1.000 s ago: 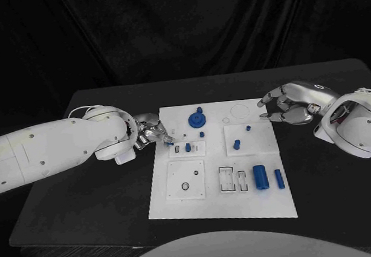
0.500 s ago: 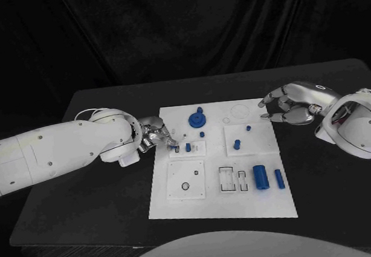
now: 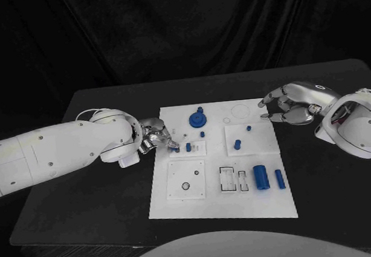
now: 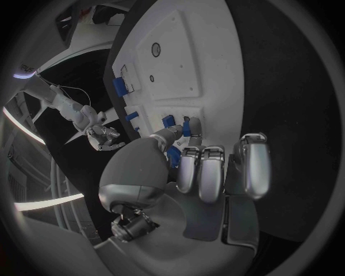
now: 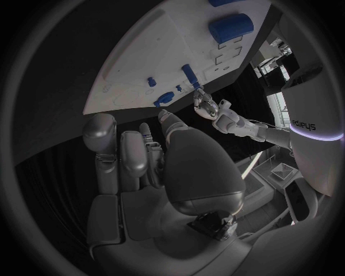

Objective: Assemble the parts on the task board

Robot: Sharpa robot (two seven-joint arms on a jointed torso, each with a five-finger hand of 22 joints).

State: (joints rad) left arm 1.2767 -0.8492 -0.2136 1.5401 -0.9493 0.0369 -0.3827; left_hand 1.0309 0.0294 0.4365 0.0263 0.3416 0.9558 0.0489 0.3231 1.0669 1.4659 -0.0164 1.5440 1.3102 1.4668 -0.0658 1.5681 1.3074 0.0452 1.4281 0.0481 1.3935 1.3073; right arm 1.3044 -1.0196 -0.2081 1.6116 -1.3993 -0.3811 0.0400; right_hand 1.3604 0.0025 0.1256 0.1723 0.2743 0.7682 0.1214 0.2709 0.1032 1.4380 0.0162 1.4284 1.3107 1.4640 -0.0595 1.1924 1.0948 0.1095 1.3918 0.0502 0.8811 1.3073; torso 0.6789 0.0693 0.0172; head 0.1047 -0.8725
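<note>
The white task board (image 3: 218, 207) lies mid-table. On it are a blue round part (image 3: 196, 120), small blue pegs (image 3: 236, 143) and a thick blue cylinder (image 3: 261, 177) beside a slimmer one (image 3: 279, 179). My left hand (image 3: 156, 136) is at the board's upper left edge, fingertips over the small oblong plate (image 3: 187, 147). It pinches a small blue part (image 4: 191, 127) between thumb and finger, close to the board (image 4: 187, 63). My right hand (image 3: 290, 107) hovers at the board's upper right corner, fingers loosely curved and apart, holding nothing; the right wrist view shows it (image 5: 144, 155) above the board (image 5: 137, 69).
The black table (image 3: 95, 191) extends well past the board on every side but the near one. Empty slots (image 3: 234, 180) and a square plate with round holes (image 3: 186, 180) lie in the board's lower half.
My left hand has crept a little to the right, further over the board's left edge toward the small oblong plate. My right hand has stayed put.
</note>
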